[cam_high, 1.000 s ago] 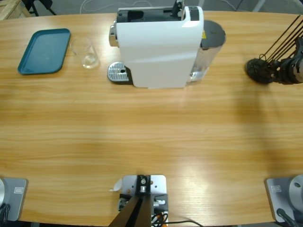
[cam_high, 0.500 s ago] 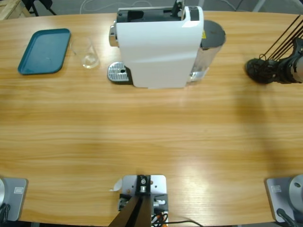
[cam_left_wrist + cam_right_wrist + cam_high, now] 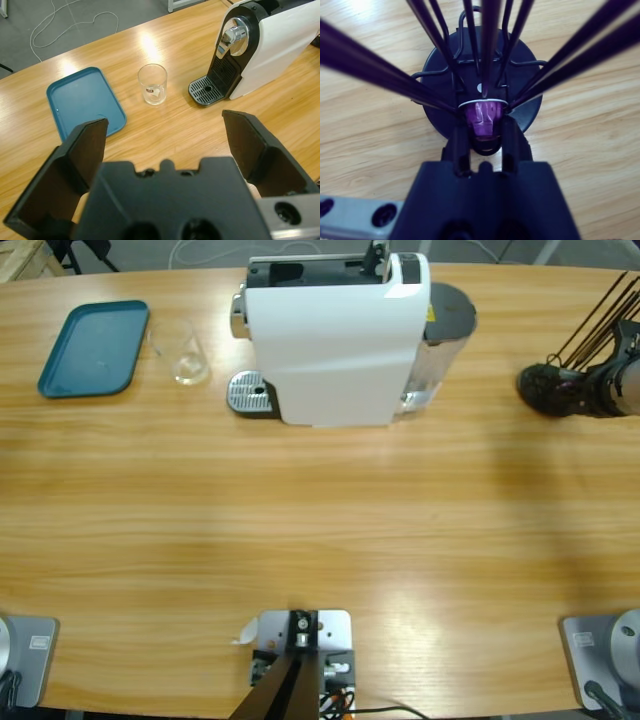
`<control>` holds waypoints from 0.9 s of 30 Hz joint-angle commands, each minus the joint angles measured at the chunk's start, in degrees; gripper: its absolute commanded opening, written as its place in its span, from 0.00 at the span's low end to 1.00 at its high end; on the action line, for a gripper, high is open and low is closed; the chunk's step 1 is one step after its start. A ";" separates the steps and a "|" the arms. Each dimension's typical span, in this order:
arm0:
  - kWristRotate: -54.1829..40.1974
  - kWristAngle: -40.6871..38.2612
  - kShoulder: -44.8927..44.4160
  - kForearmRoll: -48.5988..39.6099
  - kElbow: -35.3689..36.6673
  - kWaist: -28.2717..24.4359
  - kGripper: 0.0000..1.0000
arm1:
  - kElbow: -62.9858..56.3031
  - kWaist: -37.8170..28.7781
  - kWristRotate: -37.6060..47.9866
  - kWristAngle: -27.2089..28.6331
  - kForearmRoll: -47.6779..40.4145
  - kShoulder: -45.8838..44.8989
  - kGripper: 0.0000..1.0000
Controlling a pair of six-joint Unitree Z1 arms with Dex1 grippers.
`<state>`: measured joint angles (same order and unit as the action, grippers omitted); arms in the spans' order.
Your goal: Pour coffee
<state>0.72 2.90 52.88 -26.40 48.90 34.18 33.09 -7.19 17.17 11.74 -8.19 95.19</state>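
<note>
We log, nearest first: right gripper [image 3: 481, 131], fingers pinching a purple capsule [image 3: 484, 117] in a black wire rack [image 3: 520, 75]. Left gripper [image 3: 165, 145] above the worktop [image 3: 165, 125], fingers spread. Beyond it, a clear glass [image 3: 152, 84], no coffee discernible inside, small unreadable label; it stands between a bare teal tray [image 3: 82, 102] and the white machine [image 3: 270, 40].
</note>
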 commanded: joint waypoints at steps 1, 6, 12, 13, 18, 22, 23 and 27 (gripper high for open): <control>-0.11 0.00 -0.06 0.65 -2.63 0.01 0.99 | 2.83 -3.27 -0.73 0.56 4.50 -4.22 0.00; -0.11 0.05 -0.33 0.77 -3.14 0.01 0.99 | 4.52 -3.27 -0.85 0.70 7.24 -6.10 0.00; -0.11 0.00 -0.33 1.21 -3.49 0.01 0.99 | 7.11 -3.36 -0.91 1.60 13.68 -11.99 0.00; -0.11 0.00 -0.33 1.30 -3.63 0.03 0.99 | 8.90 -3.36 -0.94 1.84 16.42 -13.87 0.00; -0.11 -0.16 -0.13 2.00 -4.09 0.01 0.99 | 19.02 -3.36 -2.45 2.14 28.74 -19.16 0.00; -0.11 -0.37 0.20 2.28 -4.28 0.03 0.99 | 28.25 -3.36 -3.88 2.14 38.39 -21.60 0.00; -0.11 -0.74 0.36 2.44 -4.42 0.01 0.99 | 31.19 -3.36 -4.46 1.93 41.36 -22.06 0.00; -0.11 -1.79 1.01 2.76 -4.51 0.08 0.99 | 39.84 -5.91 -9.91 0.93 49.66 -22.76 0.00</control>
<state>0.72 2.67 52.89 -24.56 46.56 34.18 62.41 -9.72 13.49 13.51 30.34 75.21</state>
